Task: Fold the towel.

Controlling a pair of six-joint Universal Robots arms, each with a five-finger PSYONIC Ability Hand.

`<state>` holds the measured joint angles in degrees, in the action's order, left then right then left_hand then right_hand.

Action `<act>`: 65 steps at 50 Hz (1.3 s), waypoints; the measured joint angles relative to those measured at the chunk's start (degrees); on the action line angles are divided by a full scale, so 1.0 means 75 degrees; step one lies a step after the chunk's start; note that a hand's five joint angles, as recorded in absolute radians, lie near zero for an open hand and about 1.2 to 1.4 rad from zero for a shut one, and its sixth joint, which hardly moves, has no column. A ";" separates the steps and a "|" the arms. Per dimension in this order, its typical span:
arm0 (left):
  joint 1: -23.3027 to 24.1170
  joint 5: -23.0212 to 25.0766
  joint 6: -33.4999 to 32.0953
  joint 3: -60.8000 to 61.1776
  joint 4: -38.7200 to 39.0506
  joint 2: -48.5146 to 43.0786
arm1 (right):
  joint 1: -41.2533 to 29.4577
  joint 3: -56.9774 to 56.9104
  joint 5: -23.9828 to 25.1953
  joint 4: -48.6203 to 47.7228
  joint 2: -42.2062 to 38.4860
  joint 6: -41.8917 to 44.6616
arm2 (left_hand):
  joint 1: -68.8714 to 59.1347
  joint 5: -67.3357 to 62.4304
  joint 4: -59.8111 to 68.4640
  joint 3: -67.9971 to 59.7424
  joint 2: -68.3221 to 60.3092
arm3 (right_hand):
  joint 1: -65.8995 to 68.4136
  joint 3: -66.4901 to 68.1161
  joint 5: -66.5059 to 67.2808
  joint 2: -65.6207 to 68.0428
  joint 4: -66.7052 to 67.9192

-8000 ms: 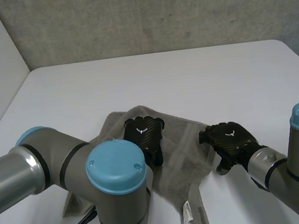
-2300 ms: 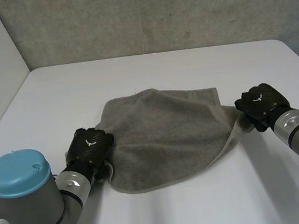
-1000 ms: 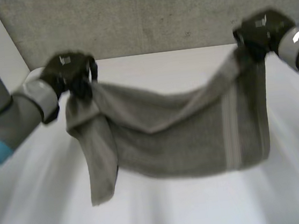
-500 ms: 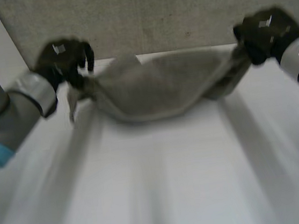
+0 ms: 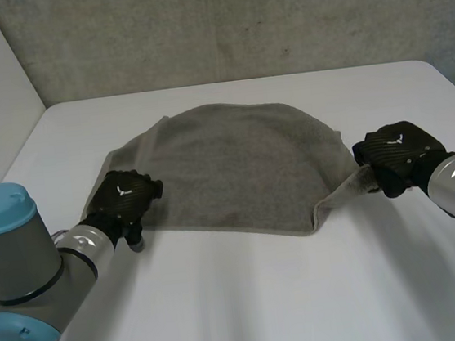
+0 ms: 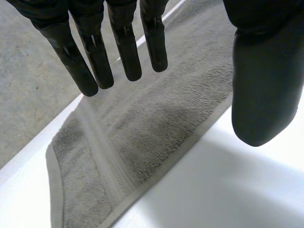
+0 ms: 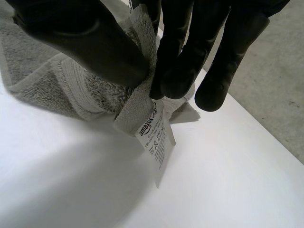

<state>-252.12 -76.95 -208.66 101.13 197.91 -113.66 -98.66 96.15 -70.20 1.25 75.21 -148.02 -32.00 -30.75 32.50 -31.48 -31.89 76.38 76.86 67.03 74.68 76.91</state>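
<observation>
Towel (image 5: pixel 236 169) lies spread across the ctr of the head view on the white table (image 5: pixel 268 306), far edge rounded, not squared. Left hand (image 5: pixel 124 200) sits at its lower-left corner. Wrist view shows the fingers (image 6: pixel 126 52) straight and slack, thumb apart, over the hem w/ nothing held. Right hand (image 5: pixel 394 155), at the frame's right, has a right-side corner pinched btwn thumb and fingers, cloth bunched there, care label (image 7: pixel 156 137) dangling just under the pinch.

Risks, as I judge: only one corner is held, so any pull by the right hand prob. drags the whole towel sideways b/c nothing pins the left side. Near edge by the pinch looks lifted and curled; folding from this shape gives skewed edges. Bunched corner may drop as a wad on release. Left hand must grip the hem first; thin hem flat on the table = easy to miss.
</observation>
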 measured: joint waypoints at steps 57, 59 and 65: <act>-0.0878 0.0890 0.0030 -0.1804 -0.1307 -0.1722 | 0.1928 -0.0642 -0.0273 -0.0248 -0.0673 0.0085 | 0.0164 -0.0015 -0.0179 0.0123 0.0135 | 0.0001 0.0000 0.0001 0.0000 0.0001; -0.0872 0.0831 0.0027 -0.1841 -0.1457 -0.1721 | 0.1928 -0.0642 -0.0273 -0.0249 -0.0679 0.0085 | 0.0164 -0.0015 -0.0179 0.0123 0.0135 | 0.0001 0.0000 0.0001 0.0000 0.0000; -0.0818 0.0750 0.0024 -0.1890 -0.1657 -0.1683 | 0.1928 -0.0643 -0.0272 -0.0252 -0.0715 0.0085 | 0.0164 -0.0015 -0.0179 0.0123 0.0135 | 0.0001 0.0000 0.0000 0.0000 0.0000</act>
<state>-258.26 -71.32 -208.48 86.95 185.48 -126.28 -84.20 91.33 -72.24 -0.64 69.85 -147.39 -30.78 -30.87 31.16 -30.55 -30.88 76.38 76.86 67.03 74.68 76.91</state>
